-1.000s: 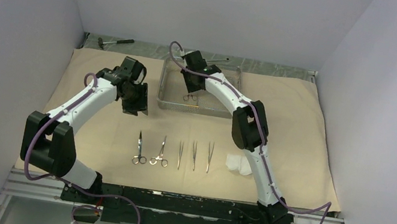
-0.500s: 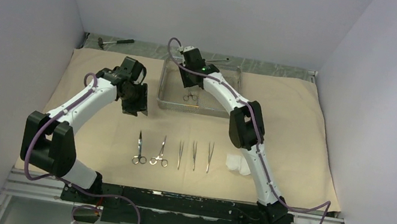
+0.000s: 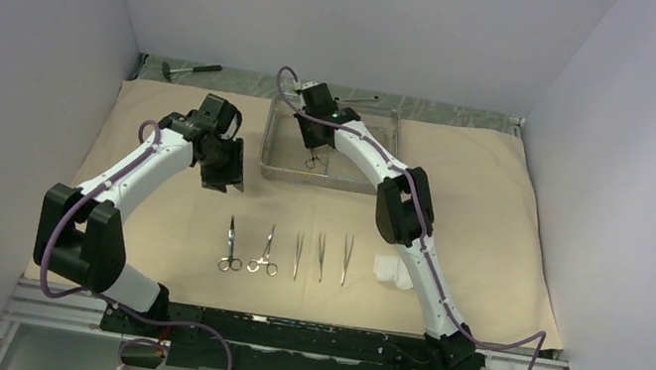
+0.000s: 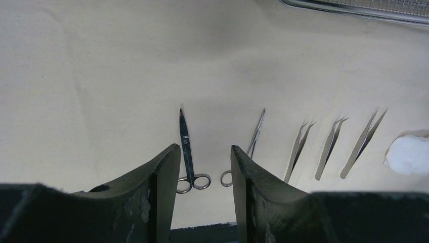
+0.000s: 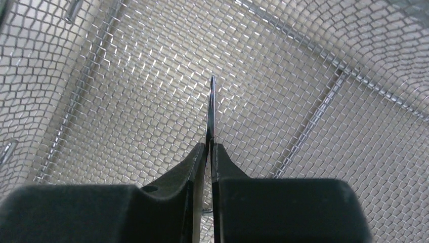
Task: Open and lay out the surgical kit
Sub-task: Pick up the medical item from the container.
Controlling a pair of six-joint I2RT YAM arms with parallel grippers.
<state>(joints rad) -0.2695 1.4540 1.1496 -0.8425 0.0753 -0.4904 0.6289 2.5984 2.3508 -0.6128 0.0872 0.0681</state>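
Note:
The tan wrap sheet (image 3: pixel 502 204) lies spread open on the table. The steel wire-mesh tray (image 3: pixel 370 177) stands at its far middle. My right gripper (image 3: pixel 314 135) reaches down into the tray and is shut on a silver ring-handled clamp (image 3: pixel 311 157). In the right wrist view the clamp's tip (image 5: pixel 212 104) sticks out past the gripper (image 5: pixel 209 147) above the mesh (image 5: pixel 303 61). My left gripper (image 3: pixel 224 168) hovers open and empty left of the tray. Scissors, a clamp, three tweezers (image 3: pixel 320 257) and white gauze (image 3: pixel 393 272) lie in a row near the front.
A dark-handled hammer (image 3: pixel 190 71) lies at the back left, off the sheet. A thin wrench (image 3: pixel 358 100) lies behind the tray. The left wrist view shows its open gripper (image 4: pixel 205 149) above a clamp (image 4: pixel 186 147), tweezers (image 4: pixel 331 147) and gauze (image 4: pixel 410 154).
My right gripper has shifted slightly left inside the tray with the clamp held in it. My left arm has not moved.

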